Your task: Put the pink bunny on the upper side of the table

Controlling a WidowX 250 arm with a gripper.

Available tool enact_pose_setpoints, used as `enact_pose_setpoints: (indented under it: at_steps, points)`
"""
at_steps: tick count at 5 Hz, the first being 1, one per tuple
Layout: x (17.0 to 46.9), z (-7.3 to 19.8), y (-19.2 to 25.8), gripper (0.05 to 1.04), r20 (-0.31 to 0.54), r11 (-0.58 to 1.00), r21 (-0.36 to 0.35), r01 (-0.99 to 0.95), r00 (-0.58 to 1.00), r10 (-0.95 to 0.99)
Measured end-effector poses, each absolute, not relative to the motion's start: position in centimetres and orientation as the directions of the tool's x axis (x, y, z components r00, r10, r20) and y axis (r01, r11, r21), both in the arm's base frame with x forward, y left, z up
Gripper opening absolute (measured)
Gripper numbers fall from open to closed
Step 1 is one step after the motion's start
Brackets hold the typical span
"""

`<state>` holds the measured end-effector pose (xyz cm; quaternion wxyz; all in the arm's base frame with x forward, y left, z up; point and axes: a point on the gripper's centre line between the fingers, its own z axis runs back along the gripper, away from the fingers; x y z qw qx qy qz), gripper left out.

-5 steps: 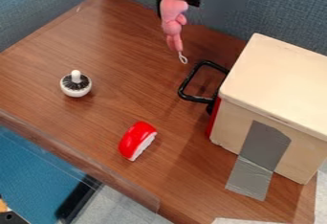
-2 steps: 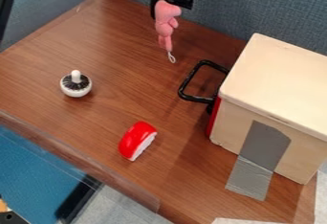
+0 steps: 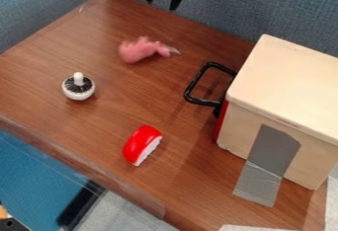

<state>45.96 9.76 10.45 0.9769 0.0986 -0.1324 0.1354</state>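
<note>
At the top edge of the camera view is the black gripper, its two fingers spread apart with nothing between them. Below it and to its left, apart from it, is the pink bunny, slightly blurred and lying sideways over the upper part of the brown wooden table. Its loop end points right. Whether the bunny rests fully on the surface, I cannot tell.
A wooden box with a black handle stands at the right. The white and black knobbed toy sits at the left, and a red and white piece lies nearer the front.
The gripper has opened and let go of the bunny. The bunny has dropped down and left from its hanging position and turned sideways; the gripper is slightly higher in view.
</note>
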Motion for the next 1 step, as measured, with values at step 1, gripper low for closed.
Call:
enact_pose_setpoints:
  at_steps: [1]
  points:
    - [44.72, 11.27, 9.45, 1.009, 0.256, 0.953, 0.146, -0.265, 0.941, 0.223]
